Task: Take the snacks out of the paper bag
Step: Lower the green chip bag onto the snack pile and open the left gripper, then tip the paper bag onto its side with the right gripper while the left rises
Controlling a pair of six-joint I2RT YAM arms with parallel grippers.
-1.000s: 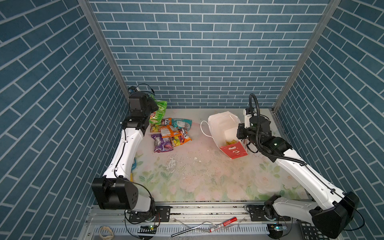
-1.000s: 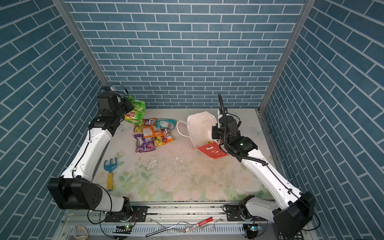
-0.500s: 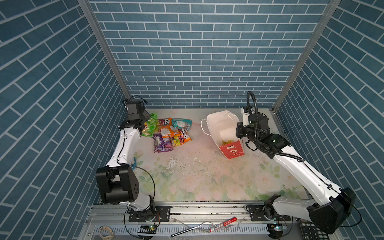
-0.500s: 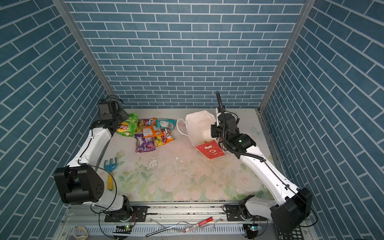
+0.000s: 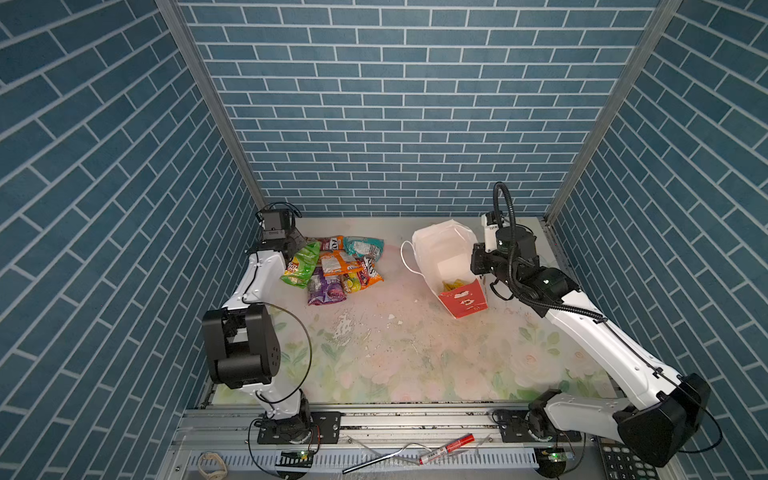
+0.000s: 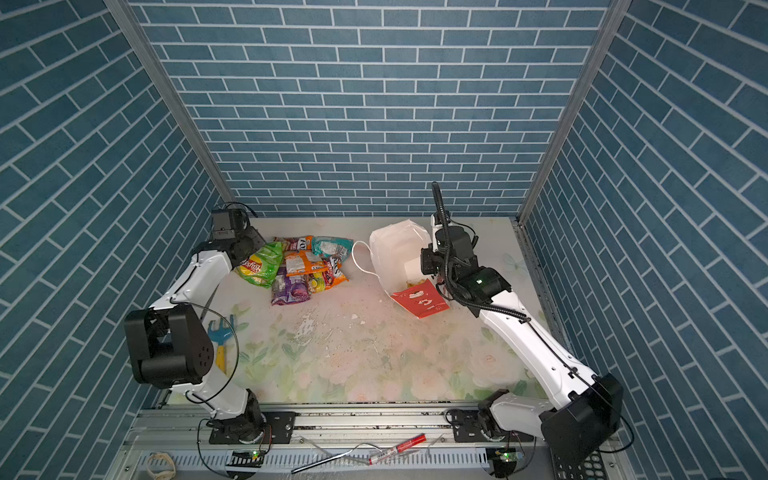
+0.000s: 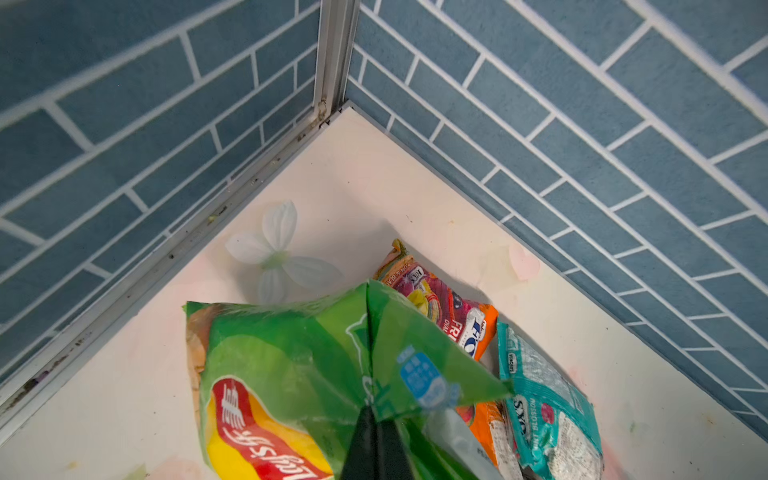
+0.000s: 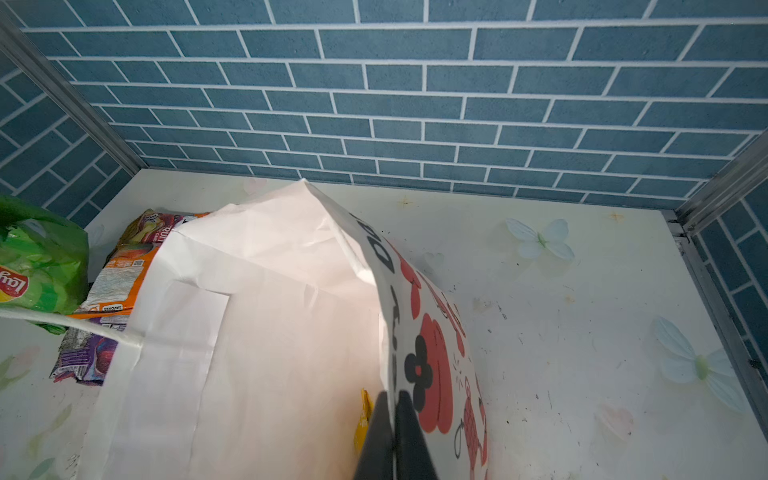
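Your tall paper gift bag (image 5: 436, 249) sits on the right half of the worn floral tabletop (image 5: 415, 353). It is tilted so its wide mouth gapes toward the middle. In both top views the bag (image 6: 399, 249) shows a matte white inside, creased along its fold lines, and one flat red side panel with white cartoon marks. A thin white cord handle (image 5: 409, 259) loops off the rim. From the right wrist, its outer face is white paper printed with red-orange shapes and black lettering.

Your right gripper (image 8: 392, 395) is clenched on that paper wall at the rim, one finger inside and one outside. A small yellow packet (image 5: 453, 285) lies deep in the bag against the red panel.

Well apart, at the far left, crinkly glossy packets lie in an overlapping heap:
- an orange Fox's candy packet (image 5: 338, 262)
- a teal packet (image 5: 363, 246)
- a purple packet (image 5: 324, 289)

A large green Lay's chip bag (image 5: 301, 266), puffy shiny film with a red-and-yellow logo, leans on the heap's left edge. Your left gripper (image 7: 372, 411) has its dark fingers pinched together on that bag's folded top seam.
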